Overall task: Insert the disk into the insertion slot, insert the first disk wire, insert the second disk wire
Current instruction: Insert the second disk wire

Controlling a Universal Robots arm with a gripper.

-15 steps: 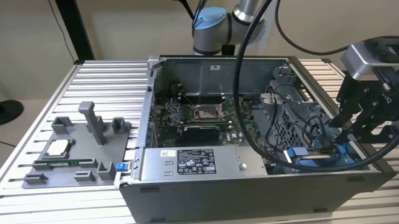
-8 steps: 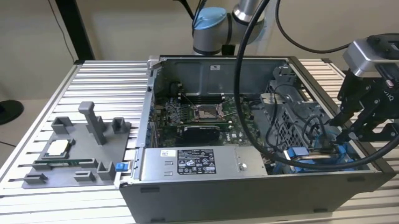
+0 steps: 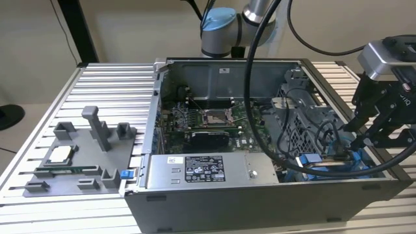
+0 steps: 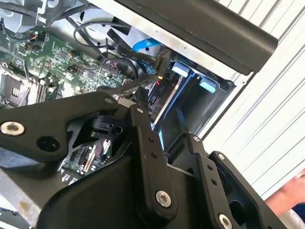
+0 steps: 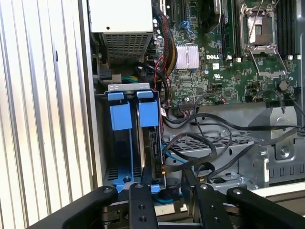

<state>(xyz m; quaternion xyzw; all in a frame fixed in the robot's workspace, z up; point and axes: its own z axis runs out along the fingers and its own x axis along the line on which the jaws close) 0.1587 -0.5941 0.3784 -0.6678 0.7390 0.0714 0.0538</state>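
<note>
Claw [image 3: 359, 143] over insertion slot [image 5: 100, 143], first wrist view showing disk [image 5: 153, 148] inside

On the grey power-supply box [image 3: 237, 168], a black label [image 3: 195, 168] dense with white print and symbols, no line legible. On the green motherboard [image 5: 214, 67], a maker's mark and fine component markings in white. On the case's rear wall [image 3: 260, 80], a small white sticker [image 3: 224, 70], unreadable.

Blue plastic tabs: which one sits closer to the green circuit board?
The blue plastic tab next to the black wires; the other tab sits by the grey case wall.
</note>
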